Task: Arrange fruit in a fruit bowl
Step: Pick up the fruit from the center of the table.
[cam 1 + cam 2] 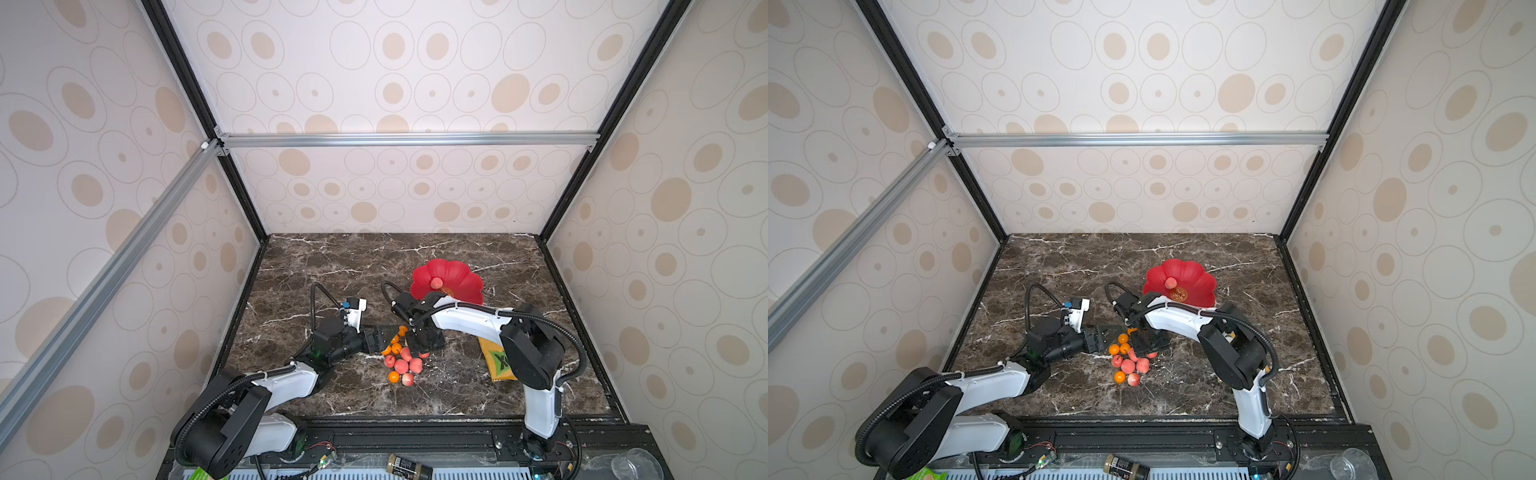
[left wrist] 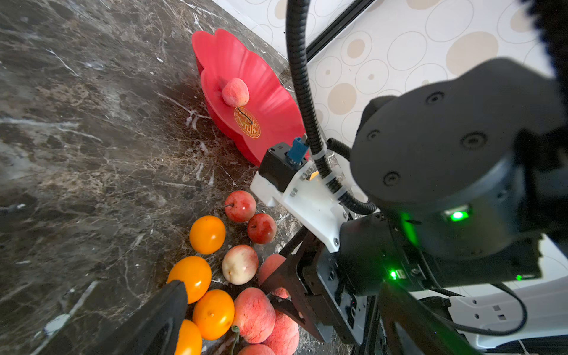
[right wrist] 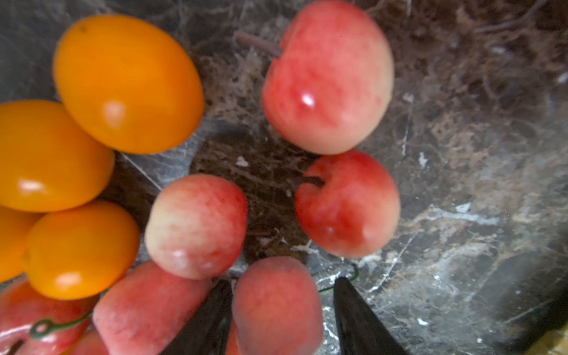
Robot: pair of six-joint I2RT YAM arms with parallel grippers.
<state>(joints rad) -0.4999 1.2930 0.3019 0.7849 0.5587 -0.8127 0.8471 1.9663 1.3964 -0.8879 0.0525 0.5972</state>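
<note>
Bowl (image 1: 449,270): glossy red, petal-edged, gold emblem (image 2: 247,122) at centre, far side of worktop (image 1: 332,270); holds one peach (image 1: 436,283).
Other fruit (image 1: 401,359): pink and orange, heaped on worktop apart from bowl.
My left claw (image 1: 384,340): spread wide beside heap.
My right claw (image 3: 282,281): jaws either side of a fuzzy peach (image 3: 276,307); whether they grip, I cannot tell.

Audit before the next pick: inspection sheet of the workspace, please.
Surface: brown marble tabletop, white veins.
Job's things: red scalloped fruit bowl holds one peach; fruit pile of peaches and tangerines lies between the grippers.
Clutter: yellow-green snack bag, partly hidden; jar and clear cup off-table, front.
Grippers: left gripper open beside the pile; right gripper open, jaws straddling a pile peach.
Cables: black conduit looped above each wrist, clear of fruit.
Surroundings: patterned wall panels, aluminium frame.
</note>
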